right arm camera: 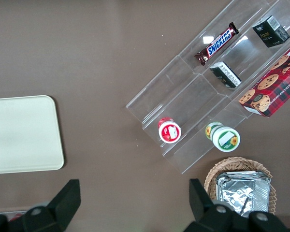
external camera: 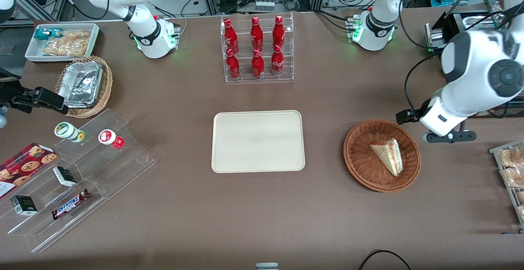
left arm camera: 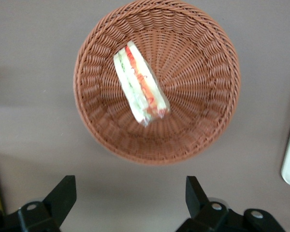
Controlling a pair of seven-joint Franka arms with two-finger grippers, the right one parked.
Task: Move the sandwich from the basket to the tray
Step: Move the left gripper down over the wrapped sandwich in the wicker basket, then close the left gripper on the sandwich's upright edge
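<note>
The hand point(left arm camera: 130, 200) is held spread above the tabletop, just beside the basket point(left arm camera: 212, 111). The sandwich point(left arm camera: 140, 84) lies ahead of it, untouched. If the slick wrap is pinched off-centre, the wedge could be tipped or dropped short of the tray point(external camera: 258, 141).

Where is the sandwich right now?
The sandwich lies in the round brown basket, beside the empty tray, toward the working arm's end of the table. The open gripper hangs above the basket's edge.

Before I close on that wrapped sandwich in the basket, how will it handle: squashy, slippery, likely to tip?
The sandwich looks like soft bread, so it probably squashes under a firm pinch. Its clear wrap may be slippery. It lies on its side in the basket, so tipping seems unlikely. The gripper is open, above the table beside the basket.
</note>
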